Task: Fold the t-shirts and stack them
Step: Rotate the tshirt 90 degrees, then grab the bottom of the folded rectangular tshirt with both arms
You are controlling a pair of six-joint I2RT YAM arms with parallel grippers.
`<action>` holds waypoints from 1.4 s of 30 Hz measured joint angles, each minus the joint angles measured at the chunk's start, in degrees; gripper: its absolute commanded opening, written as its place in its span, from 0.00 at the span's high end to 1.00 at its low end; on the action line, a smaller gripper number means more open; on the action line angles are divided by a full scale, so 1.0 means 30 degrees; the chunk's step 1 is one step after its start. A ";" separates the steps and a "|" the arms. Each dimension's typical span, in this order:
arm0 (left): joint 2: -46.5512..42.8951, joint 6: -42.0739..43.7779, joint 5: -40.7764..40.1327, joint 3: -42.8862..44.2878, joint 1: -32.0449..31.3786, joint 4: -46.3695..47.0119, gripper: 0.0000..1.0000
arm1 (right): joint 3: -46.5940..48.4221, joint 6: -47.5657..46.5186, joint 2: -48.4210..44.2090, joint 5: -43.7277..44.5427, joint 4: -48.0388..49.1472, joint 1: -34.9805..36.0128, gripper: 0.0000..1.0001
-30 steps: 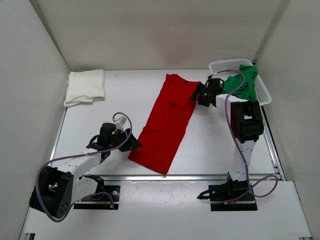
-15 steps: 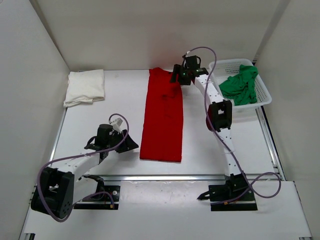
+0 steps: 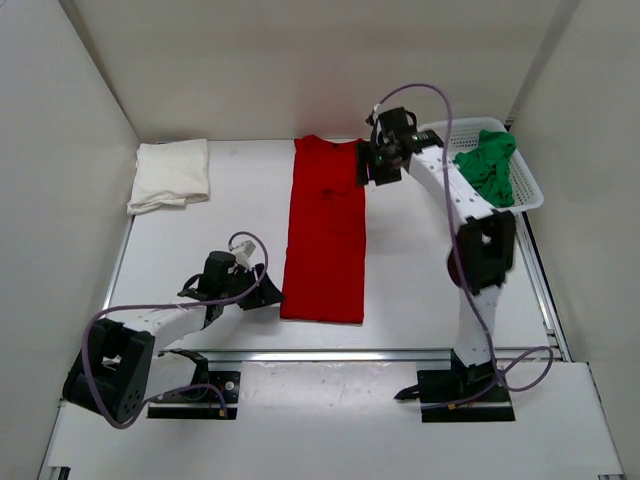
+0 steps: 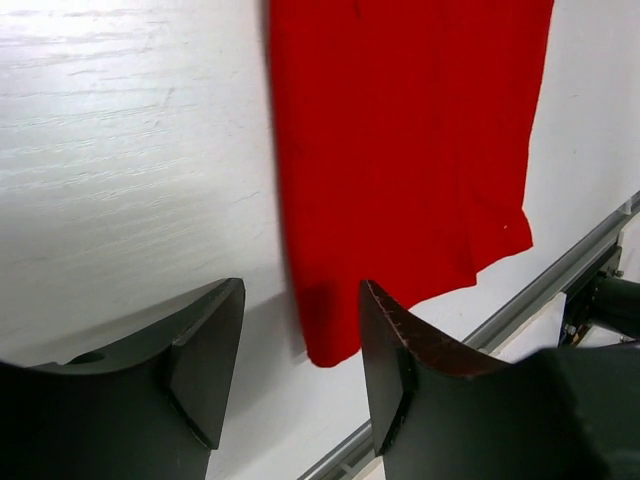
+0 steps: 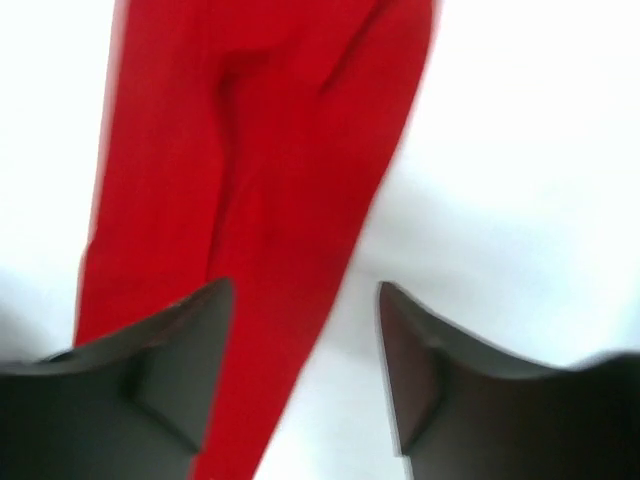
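since a second ago the red shirt [image 3: 325, 235] went from diagonal to a straight strip mid-table. The right gripper [image 3: 368, 165] is over its far-right edge, jaws apart and empty. The left gripper [image 3: 262, 292] is at the near-left corner, jaws apart, nothing clamped. The white shirt [image 3: 170, 175] sits far left, and the green shirt [image 3: 485, 165] is in the basket [image 3: 530, 196].

1. The first t-shirt [image 3: 325, 235] is laid lengthwise along the middle of the tabletop [image 3: 420, 260].
2. The second t-shirt [image 3: 170, 175] is placed at the far left corner.
3. The third t-shirt [image 3: 485, 165] is contained in the basket [image 3: 532, 196] at the far right.
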 measured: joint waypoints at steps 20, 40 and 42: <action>0.0962 0.0000 -0.0015 -0.0044 -0.2251 0.0342 0.77 | -3.2472 0.8153 -1.7522 -0.5020 1.5985 0.4313 0.59; -0.6076 -0.2193 -0.0255 -0.2630 -0.3483 -0.3883 1.00 | -3.6064 1.2531 -2.2782 -0.4605 1.6735 0.8138 1.00; -0.8174 -0.2601 -0.0109 -0.2623 -0.3592 -0.5275 1.00 | -3.6188 1.2976 -2.4407 -0.4138 1.5373 0.8961 1.00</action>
